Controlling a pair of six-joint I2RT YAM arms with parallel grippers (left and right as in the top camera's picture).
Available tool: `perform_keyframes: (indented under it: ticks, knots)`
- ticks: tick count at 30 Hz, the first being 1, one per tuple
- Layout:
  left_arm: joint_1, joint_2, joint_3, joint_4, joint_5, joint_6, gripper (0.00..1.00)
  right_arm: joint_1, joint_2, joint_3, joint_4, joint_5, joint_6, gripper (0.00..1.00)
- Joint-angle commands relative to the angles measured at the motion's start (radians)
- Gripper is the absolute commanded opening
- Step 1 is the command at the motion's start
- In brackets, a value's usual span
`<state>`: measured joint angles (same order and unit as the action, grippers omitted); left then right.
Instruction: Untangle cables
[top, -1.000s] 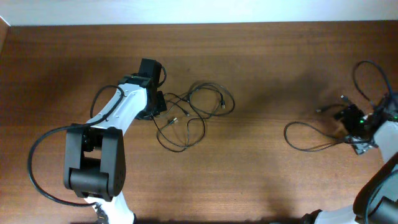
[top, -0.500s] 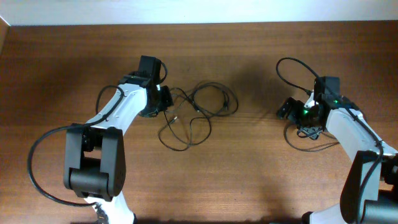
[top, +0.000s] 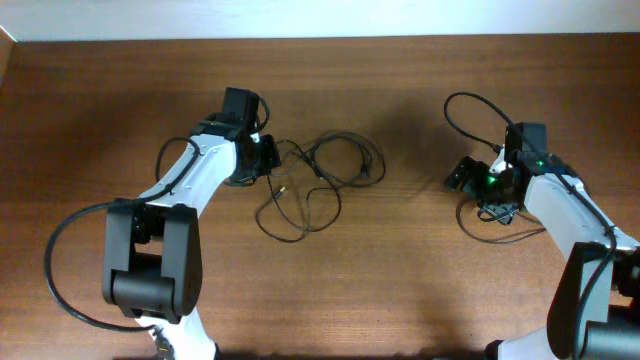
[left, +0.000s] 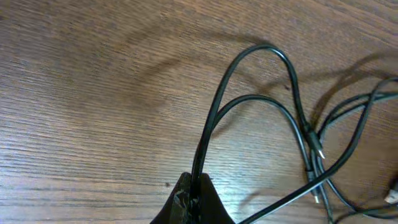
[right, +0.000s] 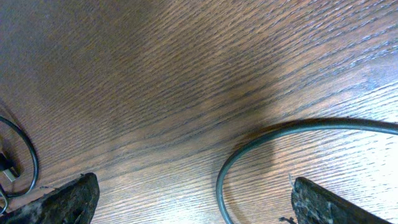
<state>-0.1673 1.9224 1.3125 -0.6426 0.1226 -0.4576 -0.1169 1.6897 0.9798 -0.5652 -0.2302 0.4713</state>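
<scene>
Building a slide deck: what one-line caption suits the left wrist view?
Left hand pinches two strands of a thin black cable loop over a wooden table.

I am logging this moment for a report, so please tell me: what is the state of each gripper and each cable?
Left gripper: shut, pinching a loop of the tangled cables.
Right gripper: open, holding nothing.
Tangled cables: crossing one another, not separated.
Single cable: lying loose, apart from the tangle, below the right gripper.
</scene>
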Motion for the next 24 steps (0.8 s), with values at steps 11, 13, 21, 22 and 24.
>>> perform_keyframes:
  ticks: [11, 13, 21, 22, 24]
  knots:
    - [0.000, -0.006, -0.008, -0.011, 0.061, 0.003, 0.62, 0.005, 0.005, 0.010, 0.001, -0.002, -0.004, 0.98]
    - [0.000, -0.006, -0.008, 0.000, 0.003, 0.002, 0.49, 0.005, 0.005, 0.010, 0.001, -0.002, -0.004, 0.98]
    - [-0.009, -0.006, -0.079, 0.072, -0.105, 0.002, 0.41, 0.005, 0.005, 0.010, 0.001, -0.002, -0.004, 0.98]
    - [-0.009, -0.006, -0.103, 0.107, -0.105, 0.002, 0.40, 0.005, 0.005, 0.010, 0.001, -0.002, -0.004, 0.99]
    - [-0.009, -0.006, -0.158, 0.184, -0.101, 0.002, 0.35, 0.005, 0.005, 0.010, 0.001, -0.002, -0.004, 0.98]
